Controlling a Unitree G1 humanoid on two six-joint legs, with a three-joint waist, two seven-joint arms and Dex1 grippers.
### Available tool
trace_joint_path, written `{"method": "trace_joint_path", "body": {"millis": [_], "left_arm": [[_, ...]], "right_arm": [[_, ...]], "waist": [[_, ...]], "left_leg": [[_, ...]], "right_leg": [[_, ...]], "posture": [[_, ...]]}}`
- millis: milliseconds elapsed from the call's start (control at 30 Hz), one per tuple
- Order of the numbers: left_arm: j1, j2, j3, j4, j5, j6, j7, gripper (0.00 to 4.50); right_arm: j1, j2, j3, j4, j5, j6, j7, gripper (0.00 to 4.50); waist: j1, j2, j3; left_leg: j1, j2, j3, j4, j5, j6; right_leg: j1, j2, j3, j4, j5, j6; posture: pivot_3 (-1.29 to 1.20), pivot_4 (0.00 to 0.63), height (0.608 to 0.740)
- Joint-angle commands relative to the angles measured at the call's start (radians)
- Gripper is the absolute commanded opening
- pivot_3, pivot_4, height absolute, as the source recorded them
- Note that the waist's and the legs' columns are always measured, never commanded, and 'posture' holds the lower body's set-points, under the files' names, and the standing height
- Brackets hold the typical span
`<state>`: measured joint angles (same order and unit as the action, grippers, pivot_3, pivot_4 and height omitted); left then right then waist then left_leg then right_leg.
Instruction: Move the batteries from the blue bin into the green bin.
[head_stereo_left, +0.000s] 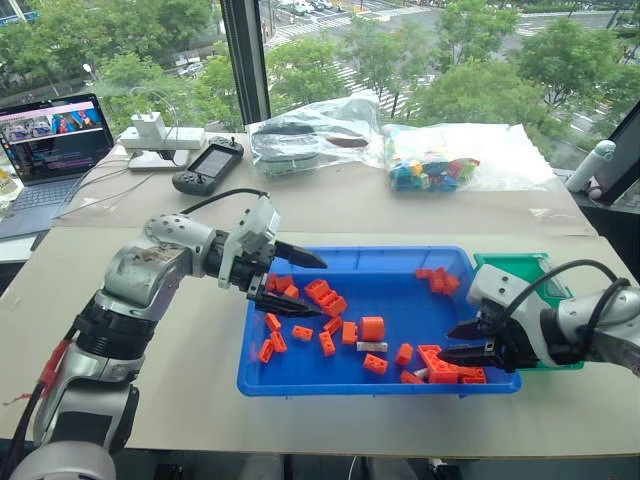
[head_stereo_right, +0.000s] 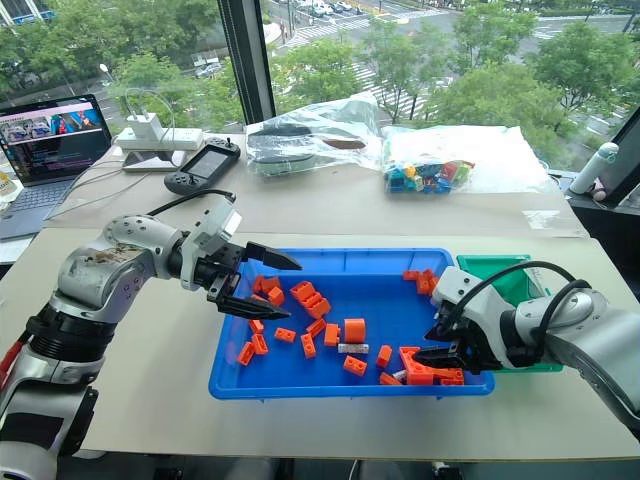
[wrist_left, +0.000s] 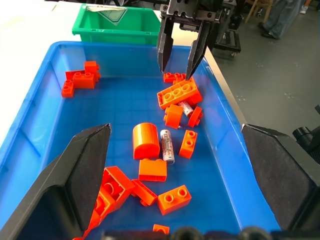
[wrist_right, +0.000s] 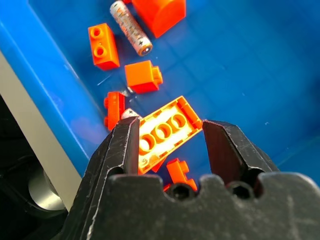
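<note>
The blue bin (head_stereo_left: 350, 385) lies in the middle of the table, with the green bin (head_stereo_left: 510, 265) against its right end. One of the batteries (head_stereo_left: 372, 347) lies loose among orange bricks on the blue floor. A second battery (wrist_right: 131, 114) pokes out from under a long orange brick (wrist_right: 162, 132). My right gripper (head_stereo_left: 447, 343) hangs open just above that brick at the bin's right front corner, with nothing between its fingers. My left gripper (head_stereo_left: 320, 288) stands open and empty over the bin's left part.
Orange bricks (head_stereo_left: 325, 295) are scattered across the blue bin. Behind it on the table are a laptop (head_stereo_left: 50, 140), a handheld controller (head_stereo_left: 208, 165), a charger block (head_stereo_left: 152, 130) and two plastic bags (head_stereo_left: 440, 160). A white bottle (head_stereo_left: 590, 165) stands at the far right.
</note>
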<state>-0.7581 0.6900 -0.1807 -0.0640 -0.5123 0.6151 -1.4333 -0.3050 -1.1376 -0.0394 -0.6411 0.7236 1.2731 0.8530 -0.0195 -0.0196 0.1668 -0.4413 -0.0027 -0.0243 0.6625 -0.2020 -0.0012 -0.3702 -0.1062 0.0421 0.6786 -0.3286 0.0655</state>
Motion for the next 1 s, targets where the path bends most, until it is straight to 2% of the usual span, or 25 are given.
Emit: {"method": "trace_joint_path", "body": {"millis": [33,267,567,833,867,900,1000], "left_arm": [[0.000,0.008,0.008,-0.019,-0.002,-0.012,-0.004,4.50],[-0.002,0.004,0.004,-0.017,0.000,-0.012,-0.004,4.50],[0.001,0.006,0.000,-0.021,0.003,-0.011,-0.006,4.50],[0.008,0.016,-0.013,-0.023,0.007,-0.012,-0.016,4.50],[0.009,0.016,-0.014,-0.024,0.007,-0.013,-0.016,4.50],[0.010,0.016,-0.015,-0.024,0.007,-0.013,-0.016,4.50],[0.009,0.015,-0.018,-0.021,0.010,-0.014,-0.013,4.50]], "right_arm": [[-0.019,-0.004,-0.013,-0.020,0.026,0.032,-0.016,2.36],[0.008,-0.047,-0.042,-0.032,0.062,0.030,0.013,2.36],[0.060,-0.008,-0.007,-0.047,0.070,0.053,-0.052,2.36],[0.044,0.025,-0.099,-0.039,0.143,0.120,-0.081,2.36],[0.043,0.023,-0.109,-0.042,0.153,0.128,-0.082,2.86],[0.041,0.022,-0.116,-0.046,0.163,0.135,-0.084,3.03],[-0.002,0.067,-0.168,-0.049,0.211,0.160,-0.115,4.05]], "waist": [[0.002,0.000,0.000],[0.003,0.000,0.000],[0.003,0.000,0.000],[0.003,0.000,0.000],[0.002,0.000,0.000],[0.002,0.000,0.000],[0.001,0.000,0.000]], "left_leg": [[0.000,0.000,0.000,0.000,0.000,0.000],[0.000,0.000,0.000,0.000,0.000,0.000],[0.000,0.000,0.000,0.000,0.000,0.000],[0.000,0.000,0.000,0.000,0.000,0.000],[0.000,0.000,0.000,0.000,0.000,0.000],[0.000,0.000,0.000,0.000,0.000,0.000],[0.000,0.000,0.000,0.000,0.000,0.000]], "right_leg": [[0.000,0.000,0.000,0.000,0.000,0.000],[0.000,0.000,0.000,0.000,0.000,0.000],[0.000,0.000,0.000,0.000,0.000,0.000],[0.000,0.000,0.000,0.000,0.000,0.000],[0.000,0.000,0.000,0.000,0.000,0.000],[0.000,0.000,0.000,0.000,0.000,0.000],[0.000,0.000,0.000,0.000,0.000,0.000]], "posture": [[0.00,0.150,0.732],[0.00,0.150,0.732],[0.00,0.150,0.732],[0.00,0.150,0.732],[0.00,0.150,0.732],[0.00,0.150,0.732],[0.00,0.150,0.732]]}}
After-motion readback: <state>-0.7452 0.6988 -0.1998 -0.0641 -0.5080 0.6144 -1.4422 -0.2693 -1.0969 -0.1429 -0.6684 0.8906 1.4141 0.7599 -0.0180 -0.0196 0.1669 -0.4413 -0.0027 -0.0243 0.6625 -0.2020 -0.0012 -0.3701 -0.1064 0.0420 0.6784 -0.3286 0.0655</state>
